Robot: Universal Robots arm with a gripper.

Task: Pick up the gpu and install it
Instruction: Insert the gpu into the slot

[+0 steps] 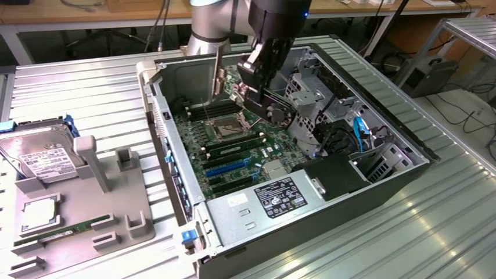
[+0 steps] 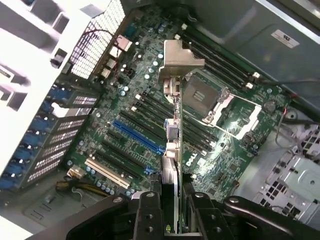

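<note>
So, the gripper (image 2: 171,212) is clamped on the gpu (image 2: 172,131), holding it edge-on over the motherboard (image 2: 125,125) inside the open PC case (image 1: 403,168). The card's silver bracket (image 2: 181,55) is at the end away from the fingers. In the exterior view it hangs right by the CPU socket (image 1: 232,123), in no slot.

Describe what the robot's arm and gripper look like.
The arm is smooth, silver-grey and cylindrical. The gripper is black, with two flat fingers studded with round screw heads, below a boxy black housing carrying a small blue light.
</note>
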